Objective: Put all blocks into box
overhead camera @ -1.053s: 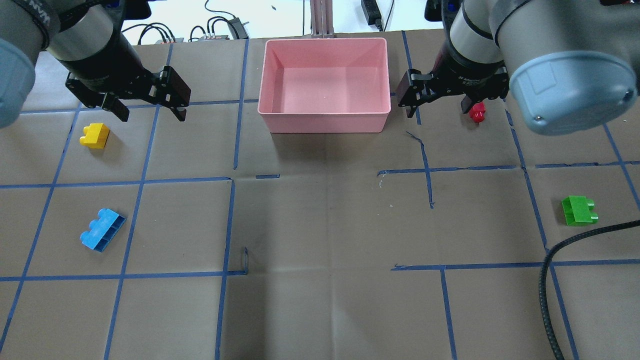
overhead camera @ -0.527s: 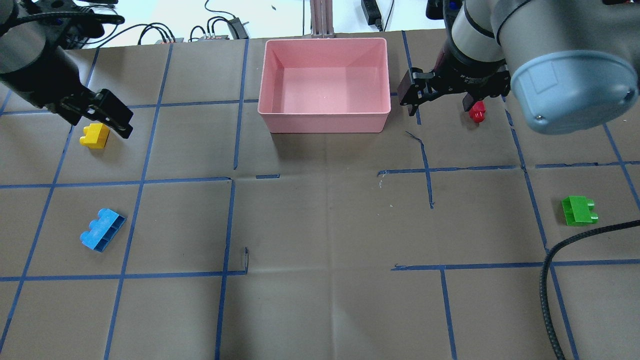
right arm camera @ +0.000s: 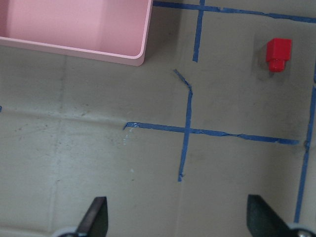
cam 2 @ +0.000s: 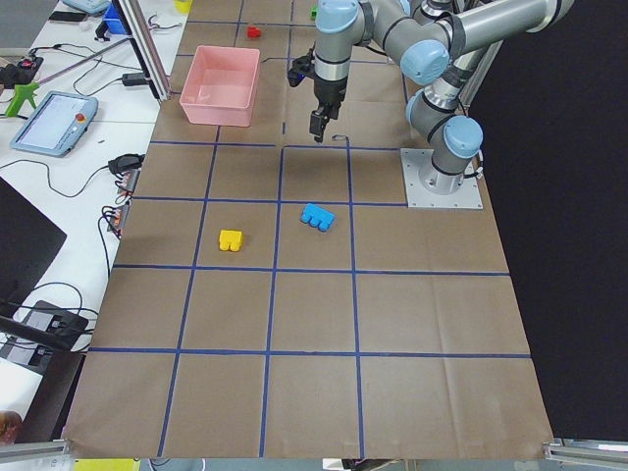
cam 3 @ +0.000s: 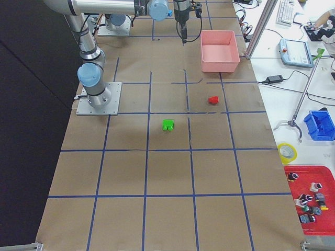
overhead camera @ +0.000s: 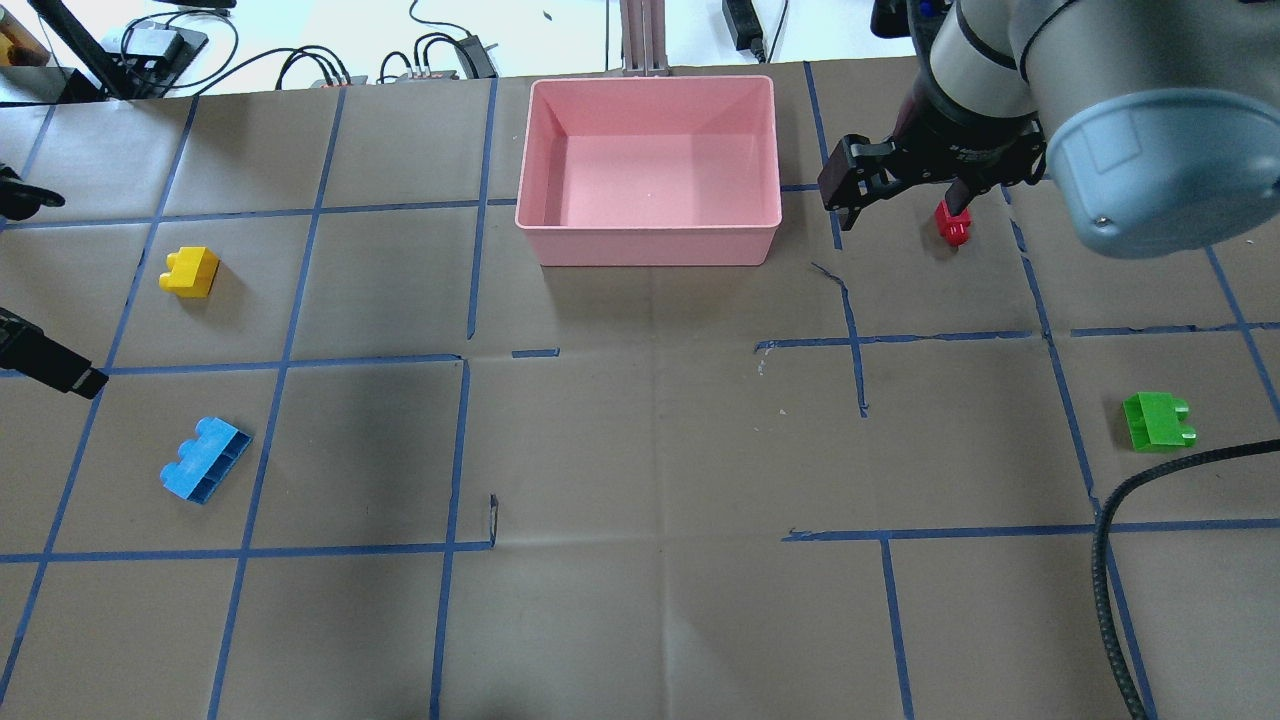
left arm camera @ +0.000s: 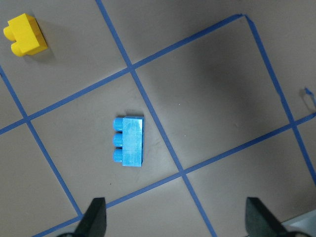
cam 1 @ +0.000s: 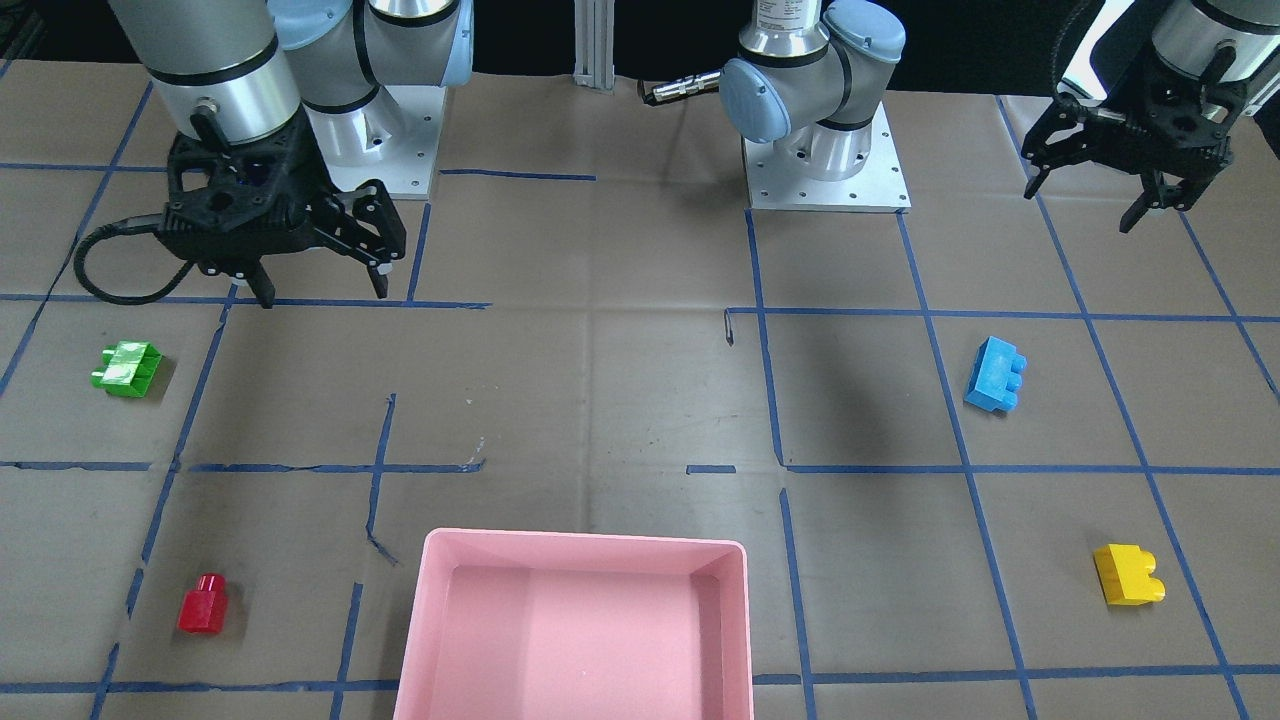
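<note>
A: How is my left end effector (left arm camera: 175, 219) set?
B: Fingers spread wide, gripping nothing. On its wrist view I see the light blue studded plastic brick (left arm camera: 129, 141) at centre frame and the yellow studded plastic brick (left arm camera: 24, 34) at upper left.
A: And the right end effector (cam 1: 322, 293)?
B: Also spread apart. On my overhead view the small red plastic brick (overhead camera: 952, 222) lies beside it, upper right, and the green studded plastic brick (overhead camera: 1158, 421) is near the right edge. The shallow pink plastic box (overhead camera: 650, 245) sits top centre. All four bricks lie on the table (overhead camera: 650, 450), outside it.
</note>
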Action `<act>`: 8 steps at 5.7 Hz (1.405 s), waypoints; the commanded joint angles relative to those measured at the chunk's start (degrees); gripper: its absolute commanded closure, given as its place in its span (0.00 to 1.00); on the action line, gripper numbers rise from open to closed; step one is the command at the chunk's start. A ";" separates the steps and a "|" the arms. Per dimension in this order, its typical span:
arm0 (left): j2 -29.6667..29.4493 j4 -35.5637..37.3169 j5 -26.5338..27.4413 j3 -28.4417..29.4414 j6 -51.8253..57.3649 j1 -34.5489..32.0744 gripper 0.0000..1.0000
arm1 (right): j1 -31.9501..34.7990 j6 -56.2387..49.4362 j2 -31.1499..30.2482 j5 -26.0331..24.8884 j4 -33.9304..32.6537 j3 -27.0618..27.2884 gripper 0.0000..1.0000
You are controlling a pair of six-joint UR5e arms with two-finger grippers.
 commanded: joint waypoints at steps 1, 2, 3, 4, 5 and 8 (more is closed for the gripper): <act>-1.13 0.13 -0.42 -1.17 10.19 5.10 0.00 | -11.81 -12.39 -0.20 0.71 0.90 0.50 0.00; -3.40 0.31 -0.43 -1.35 9.60 5.10 0.00 | -17.19 -15.40 -0.63 1.15 -0.66 4.60 0.01; -6.39 2.23 -0.95 -1.53 5.59 5.02 0.00 | -20.55 -16.99 -1.94 0.98 -6.51 10.47 0.01; -8.33 4.94 -1.39 -3.35 3.63 4.76 0.01 | -25.54 -20.66 -2.39 1.06 -9.35 15.40 0.00; -8.96 13.67 -1.39 -8.42 3.53 4.58 0.01 | -30.46 -22.27 -1.87 1.67 -10.77 18.67 0.01; -13.60 32.53 -2.26 -18.74 -1.56 4.58 0.01 | -39.27 -32.04 2.06 6.78 -23.21 25.28 0.01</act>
